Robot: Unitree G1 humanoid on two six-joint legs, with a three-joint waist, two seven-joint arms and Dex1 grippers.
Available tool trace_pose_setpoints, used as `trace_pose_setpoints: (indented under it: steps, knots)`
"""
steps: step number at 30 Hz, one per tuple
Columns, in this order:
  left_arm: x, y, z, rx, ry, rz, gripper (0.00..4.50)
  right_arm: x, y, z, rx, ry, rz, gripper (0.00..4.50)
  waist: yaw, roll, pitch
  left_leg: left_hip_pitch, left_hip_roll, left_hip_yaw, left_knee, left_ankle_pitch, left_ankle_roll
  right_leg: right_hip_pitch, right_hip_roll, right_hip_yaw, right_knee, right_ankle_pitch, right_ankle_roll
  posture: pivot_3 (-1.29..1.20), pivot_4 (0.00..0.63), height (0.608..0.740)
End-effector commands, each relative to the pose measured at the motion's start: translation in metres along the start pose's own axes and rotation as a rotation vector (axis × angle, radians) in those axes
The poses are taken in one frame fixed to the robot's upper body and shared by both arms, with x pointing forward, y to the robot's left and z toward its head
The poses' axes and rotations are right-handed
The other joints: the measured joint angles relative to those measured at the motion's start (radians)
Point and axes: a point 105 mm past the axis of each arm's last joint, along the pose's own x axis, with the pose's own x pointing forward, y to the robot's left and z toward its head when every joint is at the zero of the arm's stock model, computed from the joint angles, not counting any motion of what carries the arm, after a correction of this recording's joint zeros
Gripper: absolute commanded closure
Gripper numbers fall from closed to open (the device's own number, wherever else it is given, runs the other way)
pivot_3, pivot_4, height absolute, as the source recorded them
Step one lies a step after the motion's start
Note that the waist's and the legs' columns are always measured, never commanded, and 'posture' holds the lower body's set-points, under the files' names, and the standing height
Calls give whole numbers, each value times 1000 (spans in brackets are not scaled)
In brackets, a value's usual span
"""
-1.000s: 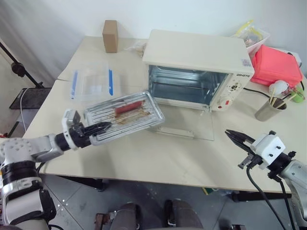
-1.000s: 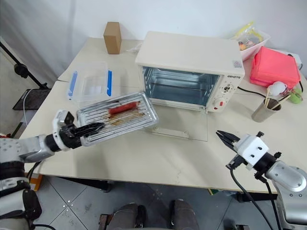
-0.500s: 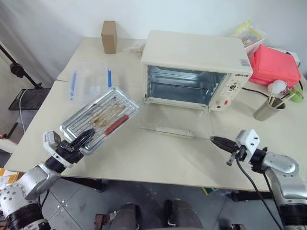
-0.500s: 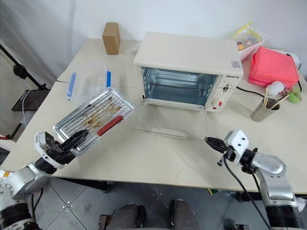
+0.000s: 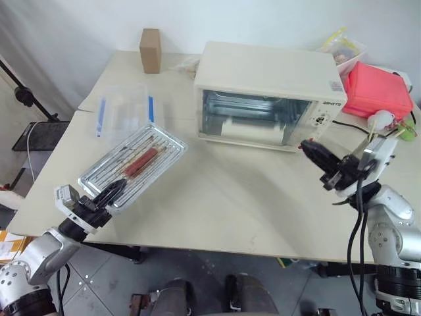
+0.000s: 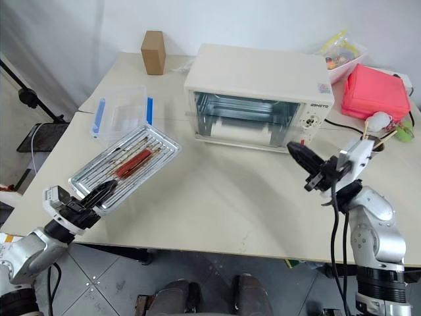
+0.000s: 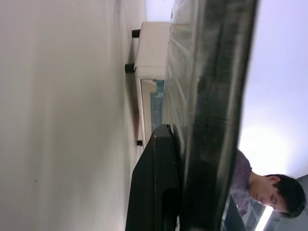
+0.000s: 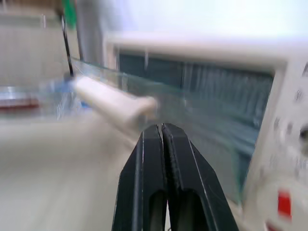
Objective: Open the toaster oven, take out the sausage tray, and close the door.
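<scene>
Two grippers in play. Left gripper (image 5: 113, 191), lower left of the frame, is clamped on the near corner of the shallow silver metal sausage tray (image 5: 135, 164) with rounded corners, brown grease smears and one red sausage (image 5: 141, 160) lying on its ribs; tray sits left of centre, tilted, far end higher, over the beige table (image 5: 230, 204). Right gripper (image 5: 309, 149), right of centre, has its two black fingers (image 8: 163, 159) pressed together with nothing between them, tip just in front of the lower right corner of the cream-white boxy toaster oven (image 5: 270, 92) at upper centre. Glass door (image 5: 253, 122) with cream frame is nearly upright, wide cream-white bar handle (image 5: 247, 131) across the glass; in the right wrist view the door looks tilted a bit out, cannot tell if fully latched. Clear plastic container with blue latches (image 5: 125, 110) lies just beyond the tray, upper left. Brown cardboard box (image 5: 150, 50) at the far table edge. Red-pink plastic box (image 5: 378, 89) upper right, steel cup (image 6: 378, 139) near it.
</scene>
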Motion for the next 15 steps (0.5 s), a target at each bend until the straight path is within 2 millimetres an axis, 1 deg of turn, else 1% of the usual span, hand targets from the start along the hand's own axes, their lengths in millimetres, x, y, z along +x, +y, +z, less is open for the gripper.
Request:
trace_pose_setpoints:
  steps: [1, 3, 4, 6, 7, 9, 10, 11, 13, 15]
  knots:
    - [6, -12, -7, 10, 103, -47, 4500, -5, 10, 20, 3, -22, 54, 4403, 3, 0, 0, 0, 0, 0, 0, 0, 0, 0, 0, 0, 0, 0, 0, 0, 150, 740]
    - [10, -13, -8, 6, 129, -50, 4500, -9, 15, 17, -39, 24, 77, 4021, 5, 0, 0, -1, -1, -1, 0, -1, 1, 0, 0, 0, -1, 0, 0, 0, 150, 740]
    - [14, -13, -12, 6, 169, -46, 4500, -14, 19, 14, -61, 57, 99, 3794, 4, 0, 0, -1, -1, -2, 0, -1, 1, 0, 0, 0, -1, 0, 0, 0, 150, 740]
    - [25, -12, -23, 1, 261, -32, 4500, -30, 31, 4, -136, 150, 177, 3201, 9, 0, 0, -2, -1, -2, -1, -1, 1, 0, 0, 1, -2, 0, 0, 0, 150, 740]
    - [31, -11, -31, 5, 329, -26, 4500, -40, 37, 0, -171, 194, 212, 2870, 13, 0, 0, -3, -1, -3, -1, -1, 1, 0, 0, 1, -2, 0, 0, 0, 150, 740]
    - [43, -10, -45, 19, 444, -14, 4500, -55, 41, -2, -195, 247, 234, 2108, 14, 0, 0, -3, -1, -2, 0, -1, 1, 0, 0, 1, -3, 0, 0, 0, 150, 740]
    - [50, -8, -55, 34, 512, -1, 4500, -62, 43, -2, -208, 268, 240, 1870, 15, 0, 0, -3, -2, -2, 0, -1, 2, 0, 0, 1, -4, 0, 0, 0, 150, 740]
    - [57, -6, -62, 36, 567, 6, 4500, -70, 46, -3, -209, 294, 244, 1520, 15, 0, 0, -3, -3, -1, 0, 0, 2, 0, 0, 2, -3, 0, 0, 0, 150, 740]
    - [65, -2, -71, 45, 644, 24, 4500, -79, 50, -4, -216, 321, 247, 889, 14, 0, 0, -3, -3, -1, 0, 0, 2, 0, 0, 2, -3, 0, 1, 0, 150, 740]
    - [77, 2, -80, 65, 703, 38, 4500, -85, 54, -5, -215, 337, 241, 165, 9, 0, 0, -3, -2, -1, 0, 0, 2, 0, 1, 2, -3, 0, 1, 0, 150, 740]
